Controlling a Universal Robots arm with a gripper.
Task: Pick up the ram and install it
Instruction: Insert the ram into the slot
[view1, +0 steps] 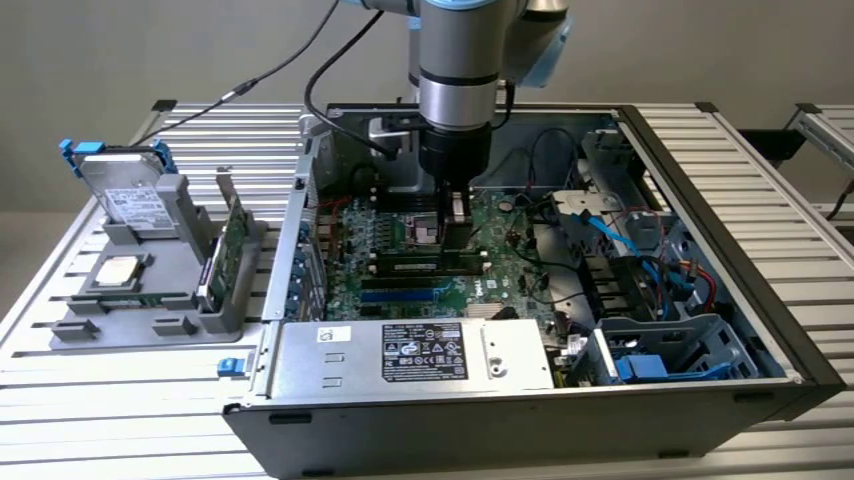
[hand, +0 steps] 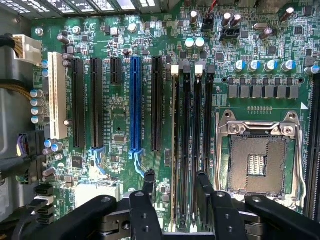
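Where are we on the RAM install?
Looks done: the ram stands edge-on in the memory slot farthest from the CPU socket. In hand: nothing; the gripper hovers open, fingers either side of the stick. Left: I cannot tell whether the slot's end latches have locked.

The green motherboard (hand: 120, 125) has a glossy lacquered face, with a polished bare-metal frame around its square processor socket (hand: 260, 160). Beside that socket stand matt black plastic memory slots (hand: 197, 145) — one holding the ram (hand: 174, 150), a thin green board. The black gripper (hand: 175, 200) fingers (hand: 205, 192) look matt. The grey computer case (view1: 747, 330) — dull sheet metal.
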